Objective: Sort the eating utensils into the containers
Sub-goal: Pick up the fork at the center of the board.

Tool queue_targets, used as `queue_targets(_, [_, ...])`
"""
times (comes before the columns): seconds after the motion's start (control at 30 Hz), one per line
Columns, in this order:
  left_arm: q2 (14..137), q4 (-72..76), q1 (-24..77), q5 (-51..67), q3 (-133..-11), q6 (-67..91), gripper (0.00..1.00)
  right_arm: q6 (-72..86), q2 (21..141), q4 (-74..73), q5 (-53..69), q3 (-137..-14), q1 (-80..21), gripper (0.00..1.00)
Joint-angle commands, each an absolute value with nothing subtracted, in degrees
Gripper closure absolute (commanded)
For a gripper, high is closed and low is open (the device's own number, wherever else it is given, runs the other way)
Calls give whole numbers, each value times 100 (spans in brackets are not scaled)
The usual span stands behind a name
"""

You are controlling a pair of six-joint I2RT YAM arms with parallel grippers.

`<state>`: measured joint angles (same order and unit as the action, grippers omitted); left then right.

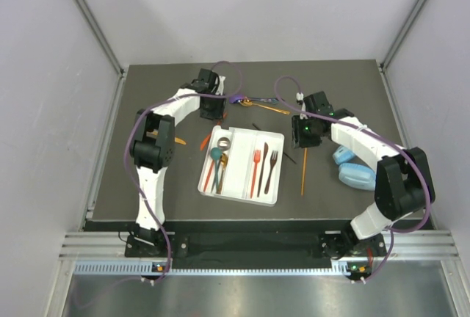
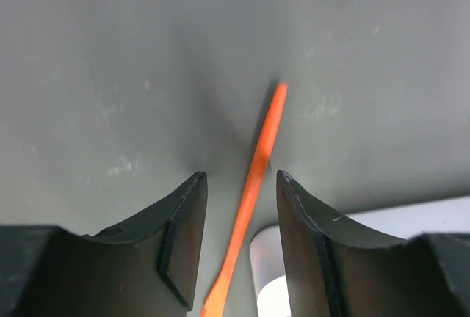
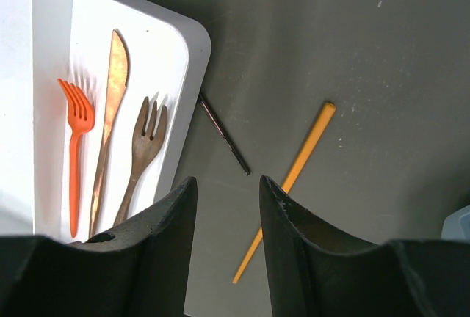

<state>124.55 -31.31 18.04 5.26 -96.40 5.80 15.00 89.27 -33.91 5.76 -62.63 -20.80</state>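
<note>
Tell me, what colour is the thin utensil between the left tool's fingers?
The utensil is bright orange, clearest in the left wrist view.

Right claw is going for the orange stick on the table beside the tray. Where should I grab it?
Grip the orange stick near mid-length, coming straight down, with the right claw closing across its thin width. It lies flat on the table, apart from the tray. Stay off the black stick nearby.

Orange fork (image 3: 76, 152), copper knife (image 3: 109, 126), brown fork (image 3: 143, 152) in white tray (image 3: 185, 56)
</note>
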Motion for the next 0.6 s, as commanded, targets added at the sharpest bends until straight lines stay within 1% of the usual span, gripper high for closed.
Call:
queue_targets(0.0, [12962, -3743, 1828, 712, -10300, 396, 53, 1503, 8824, -3182, 738, -6232, -1978, 60])
queue_targets(0.07, [13086, -3919, 1837, 633, -10564, 396, 55, 1503, 8824, -3164, 765, -6231, -1969, 60])
queue_targets(0.13, [13227, -4016, 1846, 371, -10756, 448, 58, 1503, 8816, -3164, 791, -6214, -1951, 60])
queue_targets(0.23, [13350, -4218, 1846, 212, -10889, 466, 76, 1485, 8816, -3147, 826, -6214, -1951, 60])
queue_targets(0.27, [13359, -4271, 1846, 141, -10881, 492, 83, 1494, 8807, -3146, 844, -6196, -1934, 60])
queue_targets(0.3, [13359, -4306, 1846, 115, -10881, 492, 96, 1494, 8815, -3129, 852, -6188, -1942, 60])
queue_targets(0.33, [13351, -4333, 1846, 79, -10855, 492, 100, 1494, 8824, -3120, 879, -6179, -1942, 60])
queue_targets(0.43, [13272, -4394, 1837, -167, -10714, 553, 100, 1503, 8868, -3076, 940, -6170, -1925, 60])
queue_targets(0.57, [12869, -4158, 1732, -587, -10337, 843, 100, 1520, 8912, -3050, 993, -6144, -1934, 60])
